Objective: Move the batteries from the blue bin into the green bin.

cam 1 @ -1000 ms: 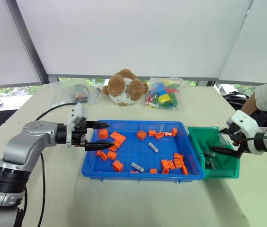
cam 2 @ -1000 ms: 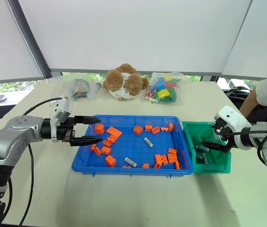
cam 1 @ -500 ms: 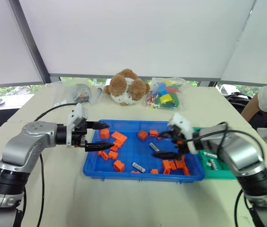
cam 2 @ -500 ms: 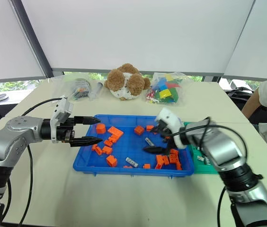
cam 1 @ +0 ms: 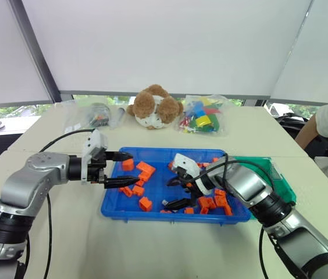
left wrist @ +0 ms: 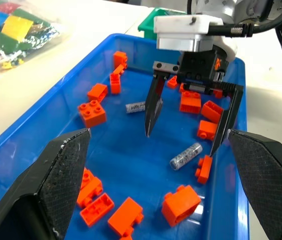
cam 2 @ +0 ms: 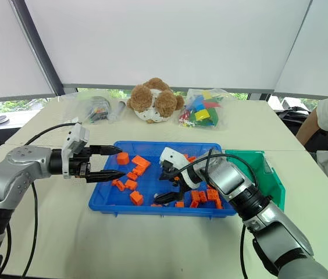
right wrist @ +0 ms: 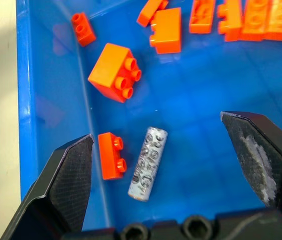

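Head view: the right gripper (cam 1: 176, 193) is hanging over the blue bin (cam 1: 113, 197) with its jaws wide apart and empty, a battery (cam 1: 167, 203) lying just beneath them near the bin's 6 o'clock rim. The left gripper (cam 1: 123, 168) is hovering at the bin's 9 o'clock edge, jaws apart, holding nothing. The green bin (cam 1: 282, 185) is sitting touching the blue bin at 3 o'clock on the table (cam 1: 152, 244).

Left wrist view: a second battery (left wrist: 135, 107) is lying further in, among the orange blocks (left wrist: 92, 112).

Right wrist view: the nearer battery is lying between the fingers, an orange block (right wrist: 110, 155) just beside it toward the wall. Closing here is risking pinching that block too, or rolling the battery away.
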Controlling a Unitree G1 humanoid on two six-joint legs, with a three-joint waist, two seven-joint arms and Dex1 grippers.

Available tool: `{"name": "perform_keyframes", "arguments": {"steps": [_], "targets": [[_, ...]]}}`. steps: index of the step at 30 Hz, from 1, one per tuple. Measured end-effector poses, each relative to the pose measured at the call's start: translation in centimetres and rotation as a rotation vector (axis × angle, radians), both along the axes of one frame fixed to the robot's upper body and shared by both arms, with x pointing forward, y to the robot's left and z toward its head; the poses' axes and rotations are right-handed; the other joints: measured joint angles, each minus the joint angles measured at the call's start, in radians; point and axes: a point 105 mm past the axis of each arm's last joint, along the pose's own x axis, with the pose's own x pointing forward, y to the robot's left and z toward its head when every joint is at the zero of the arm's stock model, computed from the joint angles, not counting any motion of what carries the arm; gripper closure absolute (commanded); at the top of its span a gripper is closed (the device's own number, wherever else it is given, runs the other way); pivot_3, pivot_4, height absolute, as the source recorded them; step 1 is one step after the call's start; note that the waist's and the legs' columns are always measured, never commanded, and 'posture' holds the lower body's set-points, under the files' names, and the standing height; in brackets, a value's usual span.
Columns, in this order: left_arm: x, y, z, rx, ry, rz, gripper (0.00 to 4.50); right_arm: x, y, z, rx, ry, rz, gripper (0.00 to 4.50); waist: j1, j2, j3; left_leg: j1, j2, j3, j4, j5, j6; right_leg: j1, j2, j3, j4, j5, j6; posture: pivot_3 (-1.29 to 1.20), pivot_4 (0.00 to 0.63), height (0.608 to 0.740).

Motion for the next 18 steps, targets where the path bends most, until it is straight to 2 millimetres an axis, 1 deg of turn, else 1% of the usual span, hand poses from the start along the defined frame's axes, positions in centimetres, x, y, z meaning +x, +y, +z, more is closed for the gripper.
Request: {"name": "perform_keyframes", "arguments": {"steps": [2, 5, 11, 14, 18], "targets": [[-0.2, 0.0, -0.2, 0.002, -0.001, 0.005, 0.0, 0.0, 0.3, -0.4, -0.021, -0.008, 0.017, 0.07, -0.001, 0.0, 0.0, 0.0, 0.0, 0.0, 0.0, 0.0, 0.0, 0.0, 0.0, 0.0, 0.0, 0.0, 0.0, 0.0, 0.15, 0.733], [-0.2, 0.1, -0.3, 0.0, -0.002, 0.018, 0.0, 0.2, 0.1, -1.5, -0.081, -0.027, 0.027, 0.07, -0.001, 0.0, 0.0, 0.0, 0.0, 0.0, 0.0, 0.0, 0.0, 0.0, 0.0, 0.0, 0.0, 0.0, 0.0, 0.0, 0.15, 0.733], [-0.3, 0.1, 0.2, -0.003, -0.031, 0.028, 0.0, 0.9, 0.2, -1.2, -0.124, -0.148, 0.052, 0.07, -0.001, 0.0, 0.0, 0.0, 0.0, 0.0, 0.0, 0.0, 0.0, 0.0, 0.0, 0.0, 0.0, 0.0, 0.0, 0.0, 0.15, 0.733], [-0.3, 0.1, 0.2, -0.004, -0.032, 0.031, 0.0, 1.5, -0.4, -2.1, -0.187, -0.188, 0.03, 0.07, 0.0, 0.0, 0.0, 0.0, 0.0, 0.0, 0.0, 0.0, 0.0, 0.0, 0.0, 0.0, 0.0, 0.0, 0.0, 0.0, 0.15, 0.733], [-0.3, 0.1, 0.2, -0.004, -0.032, 0.031, 0.0, 1.8, -0.4, -1.8, -0.205, -0.254, 0.043, 0.07, -0.001, 0.0, 0.0, 0.001, 0.0, 0.0, 0.0, 0.0, 0.0, 0.0, 0.0, 0.0, 0.0, 0.0, 0.0, 0.0, 0.15, 0.733]]}}
